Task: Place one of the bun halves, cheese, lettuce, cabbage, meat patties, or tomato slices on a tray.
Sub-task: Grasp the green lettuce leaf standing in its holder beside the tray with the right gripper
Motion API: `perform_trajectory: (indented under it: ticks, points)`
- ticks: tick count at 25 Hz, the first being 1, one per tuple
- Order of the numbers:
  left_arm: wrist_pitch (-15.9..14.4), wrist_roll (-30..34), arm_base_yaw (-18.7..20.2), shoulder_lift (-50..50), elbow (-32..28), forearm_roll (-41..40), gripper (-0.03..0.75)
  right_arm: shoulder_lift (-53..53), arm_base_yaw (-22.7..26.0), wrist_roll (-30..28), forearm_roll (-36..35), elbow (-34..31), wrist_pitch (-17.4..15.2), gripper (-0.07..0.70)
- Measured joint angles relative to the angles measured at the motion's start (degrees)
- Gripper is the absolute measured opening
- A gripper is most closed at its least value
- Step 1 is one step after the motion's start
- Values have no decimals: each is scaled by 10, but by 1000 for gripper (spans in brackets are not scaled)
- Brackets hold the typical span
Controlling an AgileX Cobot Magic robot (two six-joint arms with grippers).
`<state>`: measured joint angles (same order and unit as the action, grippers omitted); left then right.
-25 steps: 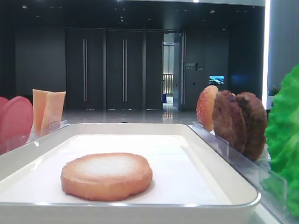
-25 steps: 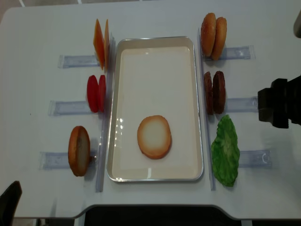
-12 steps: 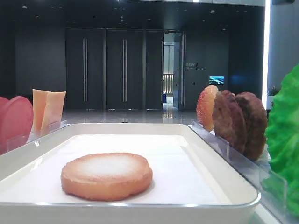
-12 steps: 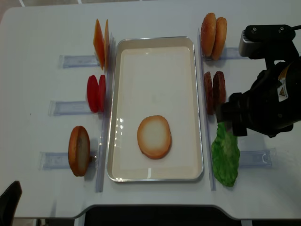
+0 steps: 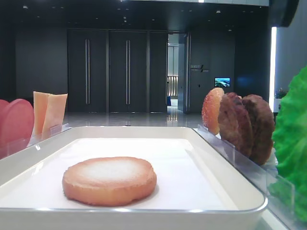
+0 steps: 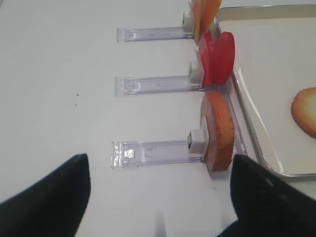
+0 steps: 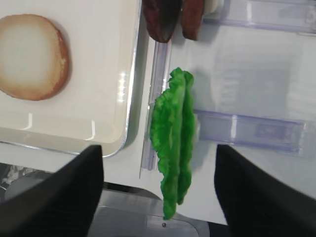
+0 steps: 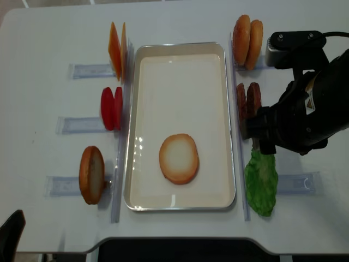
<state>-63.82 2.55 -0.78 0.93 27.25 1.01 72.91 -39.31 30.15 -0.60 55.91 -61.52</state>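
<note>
One bun half [image 8: 179, 158] lies pale face up on the white tray [image 8: 180, 65]. Right of the tray, two bright green ruffled leaves [image 7: 174, 133] stand on edge in a clear holder; I cannot tell lettuce from cabbage. My right gripper [image 7: 160, 192] hovers open above them, its fingers [image 7: 59, 192] wide apart on either side and nothing held. The right arm [image 8: 305, 109] covers part of the meat patties [image 8: 248, 101]. My left gripper [image 6: 158, 207] is open over bare table beside another bun half [image 6: 217, 129]. Tomato slices [image 8: 111, 108] and cheese [image 8: 117, 49] stand left of the tray.
Two more bun halves [image 8: 247, 41] stand upright at the back right. Every food stack sits in a clear plastic holder [image 6: 153, 150] that juts outward from the tray. The table's front edge [image 7: 123, 197] lies just below the green leaves.
The right arm has come in from the right edge of the table to above the patties and the green leaves. Its jaws have stayed wide. No food has moved.
</note>
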Motion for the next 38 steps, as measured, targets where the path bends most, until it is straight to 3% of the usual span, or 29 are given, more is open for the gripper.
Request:
perform_trajectory:
  ticks: [20, 33, 38]
  points:
    - [0, 0, 0, 0, 0, 0, 692, 59, 0, -15, 6, -6, -9, 458]
    - [0, 0, 0, 0, 0, 0, 692, 61, 0, -12, 6, -29, 2, 458]
    - [0, 0, 0, 0, 0, 0, 692, 62, 0, -6, 6, -29, 2, 384]
